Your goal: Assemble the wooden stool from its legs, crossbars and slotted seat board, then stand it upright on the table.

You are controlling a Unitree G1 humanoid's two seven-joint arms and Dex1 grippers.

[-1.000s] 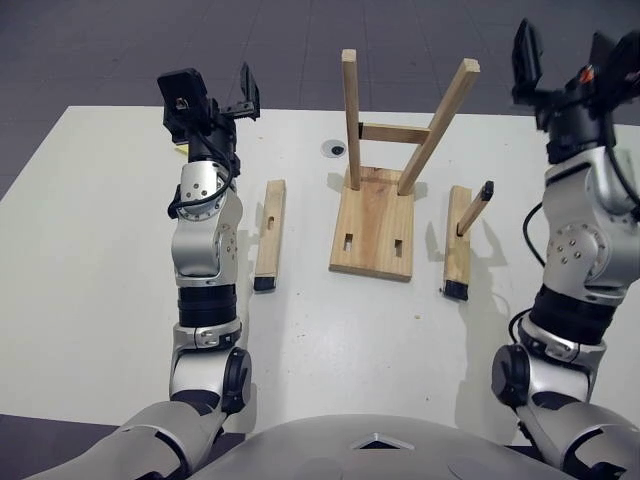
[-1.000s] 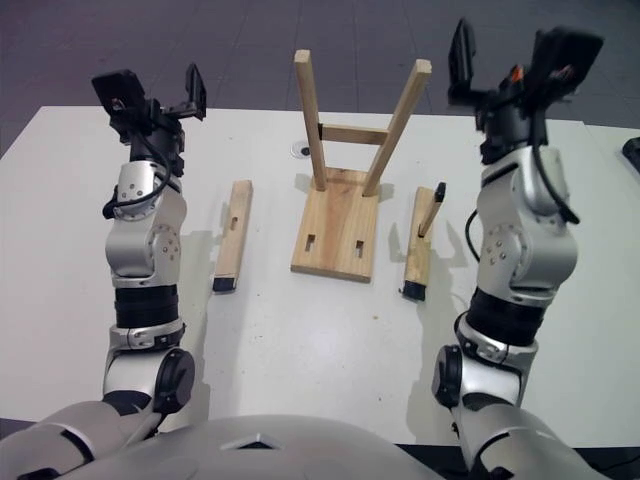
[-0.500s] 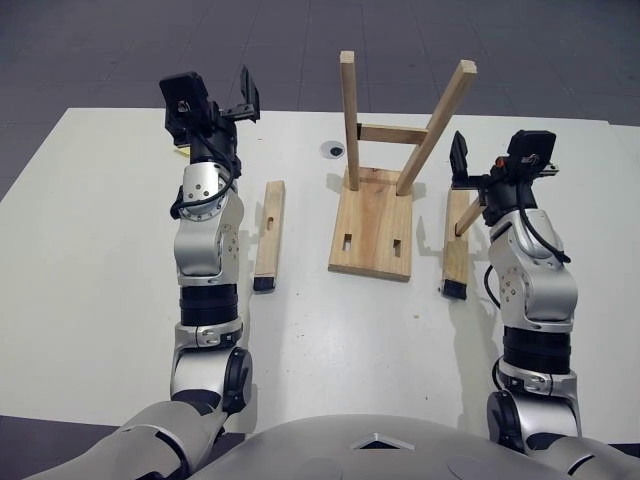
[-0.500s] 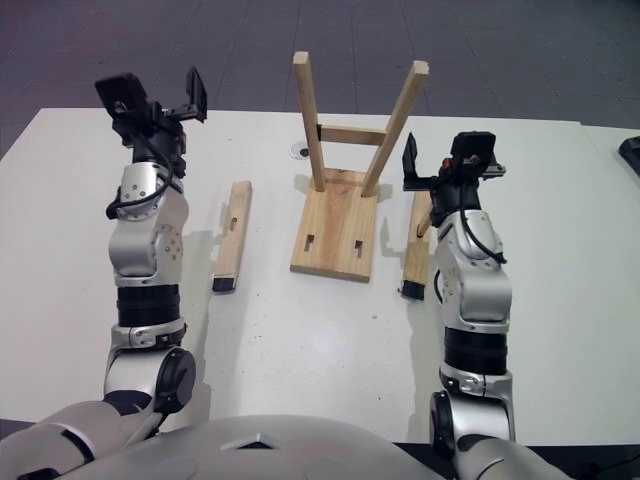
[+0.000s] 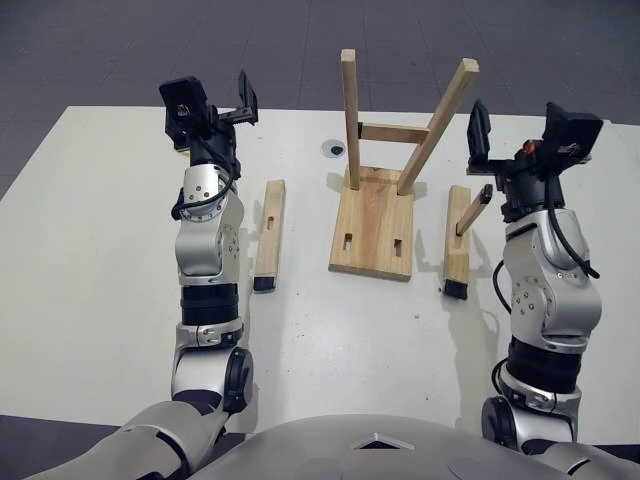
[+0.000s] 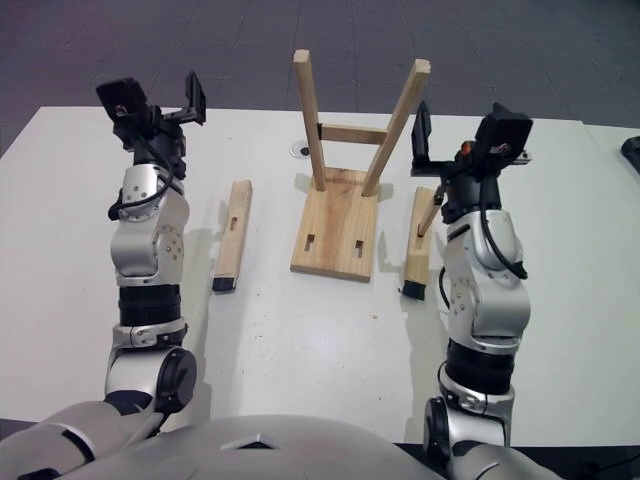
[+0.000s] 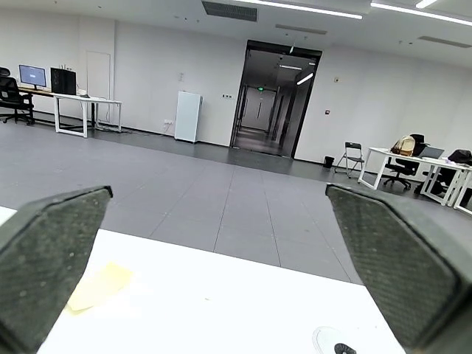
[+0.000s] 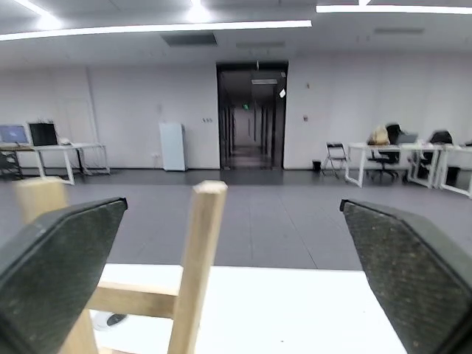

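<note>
1. Right gripper point(image 5: 522, 142) has dropped lower and inward; it is wide open, empty, near the right loose leg point(image 5: 457, 248).
2. Seat board point(image 5: 372, 228) lies flat mid-worktop point(image 5: 90, 250), with 2 upright legs point(image 5: 350, 115) and a crossbar point(image 5: 392, 132) slotted in.
3. Left gripper point(image 5: 218, 108) is wide open, empty, raised beyond the left loose leg point(image 5: 269, 232).

An open-plan office: desks point(image 7: 82, 100) with monitors point(image 7: 33, 74), swivel chairs point(image 7: 9, 90), grey tiled floor point(image 7: 221, 203), ceiling strip lights point(image 8: 169, 28)

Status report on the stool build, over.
Left gripper, right gripper open, empty. Seat board flat, two upright legs and crossbar fitted; two loose legs beside it. Nothing blocking.
</note>
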